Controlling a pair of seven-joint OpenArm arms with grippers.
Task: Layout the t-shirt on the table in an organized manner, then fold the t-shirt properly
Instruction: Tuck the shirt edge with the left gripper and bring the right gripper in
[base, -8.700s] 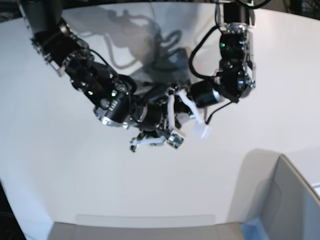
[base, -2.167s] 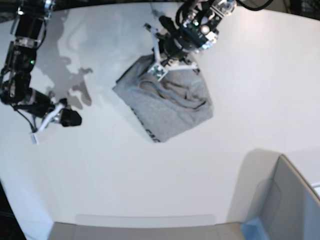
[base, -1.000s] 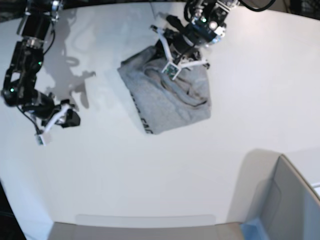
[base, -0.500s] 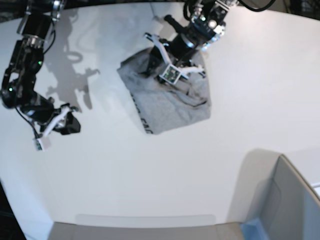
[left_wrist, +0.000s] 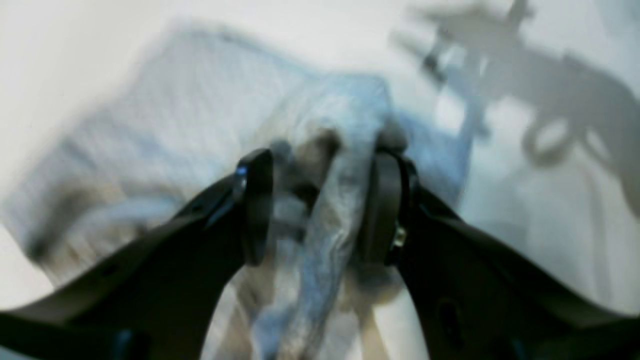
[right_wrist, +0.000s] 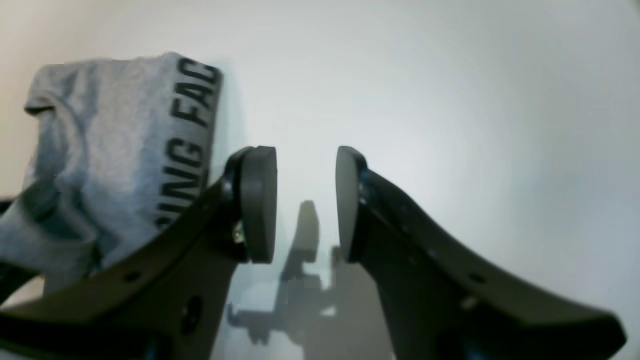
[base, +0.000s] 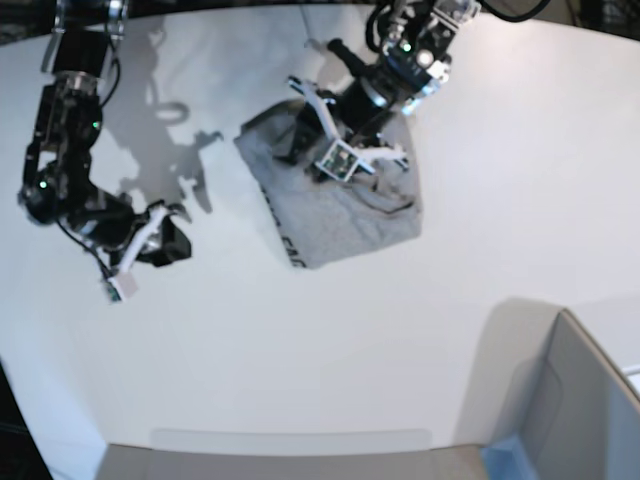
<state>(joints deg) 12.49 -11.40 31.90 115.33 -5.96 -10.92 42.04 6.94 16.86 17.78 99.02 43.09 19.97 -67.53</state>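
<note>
Two black arms are showing glossy jointed housings, looped black cables and small green indicator lights. White brackets are framing each wrist. The left gripper (left_wrist: 320, 210) and right gripper (right_wrist: 306, 202) are presenting curved matte black fingers (right_wrist: 257, 200) with flat pads, dotted with small holes and screws.

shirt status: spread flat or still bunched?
Bunched. The t-shirt lies doubled over in a compact heap on the table, lettering partly hidden along one edge, creases near the left tool.
</note>
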